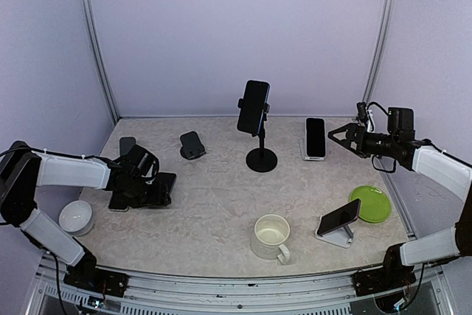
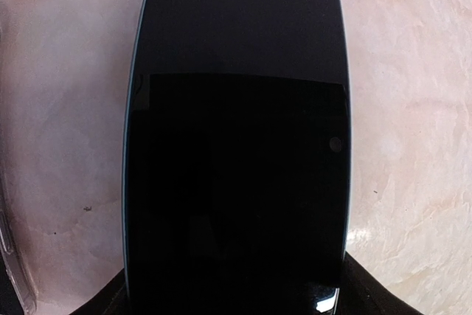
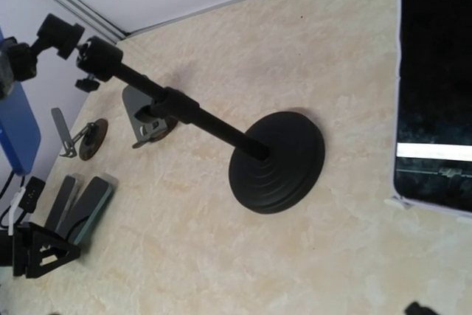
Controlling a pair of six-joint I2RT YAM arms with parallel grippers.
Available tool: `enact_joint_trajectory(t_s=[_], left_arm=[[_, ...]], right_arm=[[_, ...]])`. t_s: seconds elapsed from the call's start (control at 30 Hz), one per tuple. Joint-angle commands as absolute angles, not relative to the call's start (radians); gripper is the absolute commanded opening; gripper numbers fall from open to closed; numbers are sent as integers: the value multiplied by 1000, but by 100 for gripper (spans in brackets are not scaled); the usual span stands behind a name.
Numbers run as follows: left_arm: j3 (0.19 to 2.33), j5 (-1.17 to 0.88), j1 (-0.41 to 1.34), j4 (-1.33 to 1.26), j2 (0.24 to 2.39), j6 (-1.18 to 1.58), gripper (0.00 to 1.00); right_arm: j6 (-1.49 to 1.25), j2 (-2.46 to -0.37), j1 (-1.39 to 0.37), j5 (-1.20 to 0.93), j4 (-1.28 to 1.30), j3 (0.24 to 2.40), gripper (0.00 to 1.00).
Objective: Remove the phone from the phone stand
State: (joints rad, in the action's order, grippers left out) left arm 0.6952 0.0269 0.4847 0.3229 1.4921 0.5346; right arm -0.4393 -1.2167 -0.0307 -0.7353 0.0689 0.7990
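At nine o'clock, left gripper (image 1: 147, 182) sits over flat phone (image 2: 236, 145), grip cannot be told; at two o'clock, right gripper (image 1: 335, 138) jaws apart.

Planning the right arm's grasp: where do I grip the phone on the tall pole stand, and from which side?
Probably the upper half of the phone, pinching screen and back. It stands nearly upright and the clamp holds its long edges mid-height, leaving the top free. Come from the right, where the open right end effector is, then lift clear of the stand.
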Motion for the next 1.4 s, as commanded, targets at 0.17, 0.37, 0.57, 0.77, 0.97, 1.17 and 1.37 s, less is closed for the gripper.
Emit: enact_joint_trajectory(t_s=[0.17,0.37,0.57,0.77,0.97,1.17,1.37], left_arm=[[706,41,496,409,1528,551,91],[748,40,510,422,1537,546,98],[900,77,514,454,1560,520,99],[1076,132,522,458,1614,522,99],[1300,180,537,490,1737,587,99],[1542,279,560,621,1914,697,99],[1791,382,581,781,2095,780,99]], right_arm=[[-431,-1217,-38,-721,51,792,100],[-426,-1229,-38,-724,51,803,100],[-421,-1232,-38,-722,58,814,100],[-425,-1232,-38,-708,61,826,100],[-435,-1241,-38,-700,55,833,100],[-438,-1233,-38,-690,61,840,100],[-446,-1233,-38,-691,54,833,100]])
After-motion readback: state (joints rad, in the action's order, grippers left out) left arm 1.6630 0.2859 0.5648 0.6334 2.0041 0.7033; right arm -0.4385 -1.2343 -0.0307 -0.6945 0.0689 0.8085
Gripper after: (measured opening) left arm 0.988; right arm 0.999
